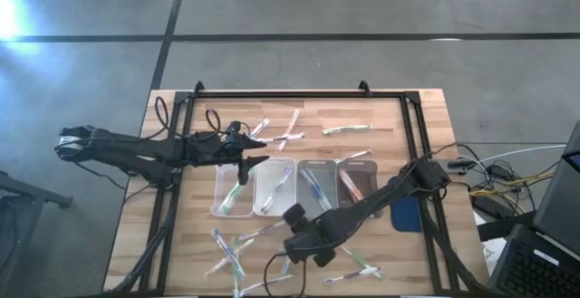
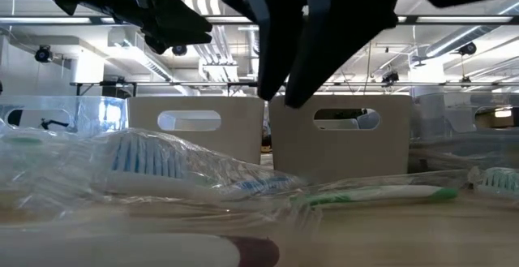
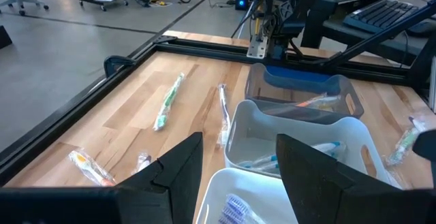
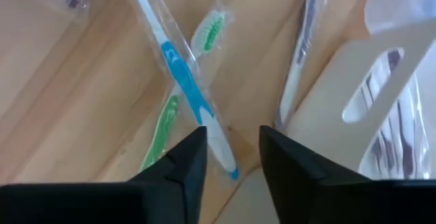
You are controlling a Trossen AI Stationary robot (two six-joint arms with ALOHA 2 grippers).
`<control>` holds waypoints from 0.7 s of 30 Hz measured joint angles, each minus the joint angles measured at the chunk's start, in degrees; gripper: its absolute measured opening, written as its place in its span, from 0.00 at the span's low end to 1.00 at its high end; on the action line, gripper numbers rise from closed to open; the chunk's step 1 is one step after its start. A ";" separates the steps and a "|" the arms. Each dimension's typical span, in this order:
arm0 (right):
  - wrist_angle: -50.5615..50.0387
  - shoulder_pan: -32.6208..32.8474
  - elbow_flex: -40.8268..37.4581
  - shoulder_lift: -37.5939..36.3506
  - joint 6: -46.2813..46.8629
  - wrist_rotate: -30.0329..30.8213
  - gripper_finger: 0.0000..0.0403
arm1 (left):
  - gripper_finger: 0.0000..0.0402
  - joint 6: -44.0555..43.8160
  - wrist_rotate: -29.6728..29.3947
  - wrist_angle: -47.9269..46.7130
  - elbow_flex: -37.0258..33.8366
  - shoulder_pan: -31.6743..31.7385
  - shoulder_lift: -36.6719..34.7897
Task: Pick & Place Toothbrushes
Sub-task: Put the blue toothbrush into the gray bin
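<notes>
Toothbrushes: wrapped sticks, scattered on the table (image 1: 426,117) in two loose groups. One group on the far side, e.g. a green-accent one (image 1: 347,129) lying alone. The other group on the near side, around the right gripper (image 1: 304,246). More already sit in the clear trays (image 1: 272,186) mid-table.
Target brush, our read: blue toothbrush (image 4: 182,81) right under the right gripper (image 4: 233,157), lying across a green toothbrush (image 4: 185,84). A purple-ish one (image 4: 300,54) lies beside the tray wall.
Weight: light, we judge. No real load on the arm.
Stiffness: handle looks rigid plastic, so a pinch across it should hold.
Surface: clear wrap is loose and glossy, prob. slippery. We expect the film to slide on the handle if we grab only film.
Fragility: low, though bristle end is the softer part, so avoid squeezing there.
Where to grip: mid-handle of the blue one, jaws across the narrow width, away from the crossing w/ the green brush so we don't lift both.
Risk: crossed brushes may drag together, and wrap may snag.
Right gripper: fingers parted to a medium gap, nothing between them, hovering low over the blue handle.
Left gripper (image 1: 253,151): fingers about half open, empty, over the far end of the trays.
</notes>
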 joint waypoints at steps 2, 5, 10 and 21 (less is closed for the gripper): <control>2.43 0.00 -1.35 0.00 -1.33 0.02 0.38 | 0.47 -0.01 0.00 0.00 0.00 0.00 0.00; 5.26 -0.02 -3.27 0.02 -3.27 0.04 0.45 | 0.47 -0.02 0.01 0.00 0.00 0.00 0.00; 9.94 -0.15 -6.31 0.00 -5.52 0.16 0.51 | 0.47 -0.02 0.02 0.00 0.02 0.00 0.00; 13.15 -0.57 -11.59 0.00 -6.66 1.85 0.46 | 0.47 -0.04 0.02 -0.02 0.00 0.00 0.00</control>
